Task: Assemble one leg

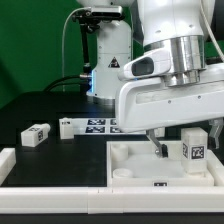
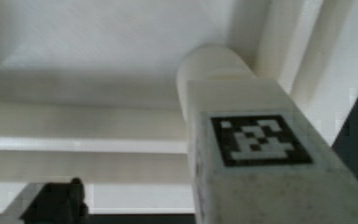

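In the exterior view the leg (image 1: pixel 195 146) stands upright on the tabletop (image 1: pixel 130 160), between the gripper's fingers, with its long axis vertical. It seems placed at its corner, but I judge that the fastening is still left to do. In the wrist view the leg (image 2: pixel 247 140) rises close beside one dark fingertip (image 2: pixel 60 200), tag facing the camera, and I cannot tell whether the jaws clasp it.
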{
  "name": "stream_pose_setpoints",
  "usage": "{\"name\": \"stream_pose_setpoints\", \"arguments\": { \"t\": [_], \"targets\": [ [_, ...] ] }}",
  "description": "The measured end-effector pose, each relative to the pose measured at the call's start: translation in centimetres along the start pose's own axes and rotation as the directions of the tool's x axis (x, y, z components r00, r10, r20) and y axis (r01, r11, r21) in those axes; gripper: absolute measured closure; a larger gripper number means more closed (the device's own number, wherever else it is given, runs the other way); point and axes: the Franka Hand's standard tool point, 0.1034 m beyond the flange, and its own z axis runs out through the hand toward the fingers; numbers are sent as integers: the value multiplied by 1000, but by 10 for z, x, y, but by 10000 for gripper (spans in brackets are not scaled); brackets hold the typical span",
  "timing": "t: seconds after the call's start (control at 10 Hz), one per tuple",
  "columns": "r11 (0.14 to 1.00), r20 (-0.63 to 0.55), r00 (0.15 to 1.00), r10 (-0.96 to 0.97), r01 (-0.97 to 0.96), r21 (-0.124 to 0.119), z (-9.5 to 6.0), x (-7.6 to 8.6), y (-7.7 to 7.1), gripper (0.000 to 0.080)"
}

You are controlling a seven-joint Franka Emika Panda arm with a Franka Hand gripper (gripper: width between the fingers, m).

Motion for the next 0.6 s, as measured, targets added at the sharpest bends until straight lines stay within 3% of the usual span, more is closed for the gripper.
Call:
{"name": "stream_pose_setpoints", "arguments": {
  "t": [0.1,0.2,0.3,0.4,0.6],
  "targets": [
    [1000,2,1000,-2,2,1,1,-1,-1,254],
    [1000,2,1000,-2,2,1,1,-1,-1,254],
    [1000,2,1000,-2,2,1,1,-1,-1,436],
    [1000,2,1000,-2,2,1,1,-1,-1,514],
    [1000,2,1000,23,-23,1,1,-1,-1,514]
  ]
}}
